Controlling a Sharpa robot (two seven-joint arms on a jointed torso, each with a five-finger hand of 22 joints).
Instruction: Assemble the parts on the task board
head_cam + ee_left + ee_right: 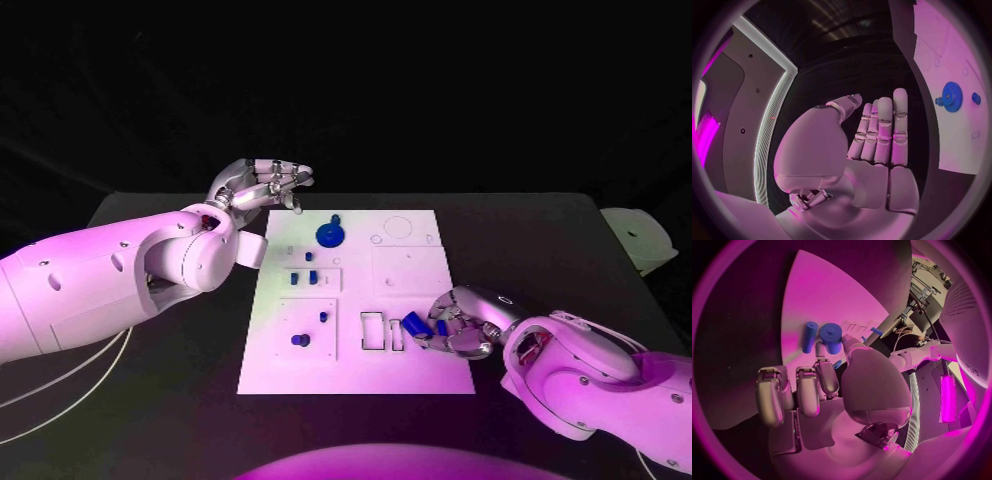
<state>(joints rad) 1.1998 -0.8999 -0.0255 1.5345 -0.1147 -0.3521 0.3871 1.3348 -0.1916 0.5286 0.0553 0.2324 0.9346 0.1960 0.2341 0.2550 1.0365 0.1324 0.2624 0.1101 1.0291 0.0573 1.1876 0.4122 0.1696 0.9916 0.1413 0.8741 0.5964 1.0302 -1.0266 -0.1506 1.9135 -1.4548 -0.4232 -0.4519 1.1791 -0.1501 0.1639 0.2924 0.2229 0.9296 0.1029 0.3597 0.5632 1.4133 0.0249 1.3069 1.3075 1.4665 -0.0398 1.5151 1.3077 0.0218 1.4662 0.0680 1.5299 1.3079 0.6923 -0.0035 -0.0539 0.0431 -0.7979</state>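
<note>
Right hand (459, 328) at the task board (404, 375)'s 4 o'clock edge, pinching a blue cylindrical part (831, 337); left hand (264, 186) empty, fingers straight, at 11 o'clock over the desk (548, 225); seating presumably wants the part upright, lowered squarely.

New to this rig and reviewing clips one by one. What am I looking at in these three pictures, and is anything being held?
A two-armed robot works at a black table. The square picture looks down from its head; each round one comes from a camera behind one wrist. The white task board carries small blue parts, including a gear. The left hand hovers beyond the board's far corner, fingers straight, holding nothing. The right hand is at the board's near right edge, its fingertips on a blue cylinder; a blue peg lies beside it.
</note>
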